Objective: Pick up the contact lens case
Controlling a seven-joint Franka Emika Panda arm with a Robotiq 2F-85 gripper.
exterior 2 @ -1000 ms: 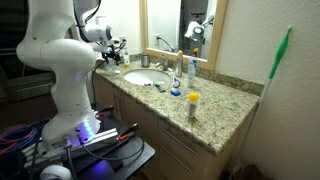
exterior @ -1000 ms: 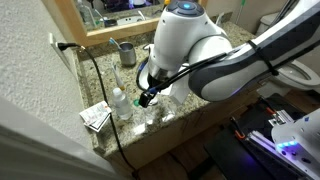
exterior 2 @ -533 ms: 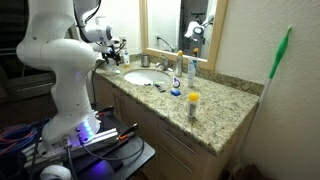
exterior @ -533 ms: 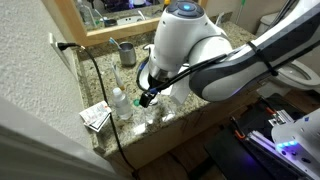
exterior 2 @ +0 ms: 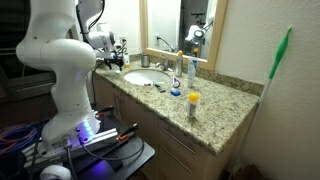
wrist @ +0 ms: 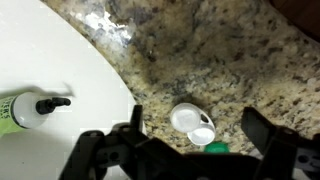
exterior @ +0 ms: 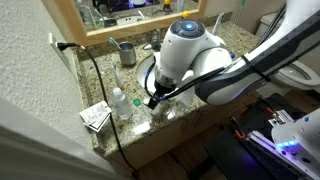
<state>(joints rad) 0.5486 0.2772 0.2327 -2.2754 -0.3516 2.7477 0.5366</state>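
In the wrist view the contact lens case [wrist: 192,122] lies on the speckled granite counter, two whitish round cups side by side, with a small green object [wrist: 215,147] touching its lower edge. My gripper [wrist: 200,135] is open above it, one dark finger on each side of the case, and holds nothing. In an exterior view the gripper [exterior: 153,100] hangs low over the counter's end next to the upright clear bottle with a white cap [exterior: 120,102]; the case is partly hidden there. The gripper also shows in the other exterior view [exterior 2: 113,60].
The white sink [wrist: 50,70] holds a pump bottle [wrist: 25,108] left of the case. A metal cup [exterior: 128,52], a folded packet [exterior: 95,117] and a black cable [exterior: 88,70] are near the wall. A yellow-capped bottle [exterior 2: 194,103] stands farther along the counter.
The arm's upper body has swung right and lower over the counter. The gripper shifted slightly right and down and is still open.
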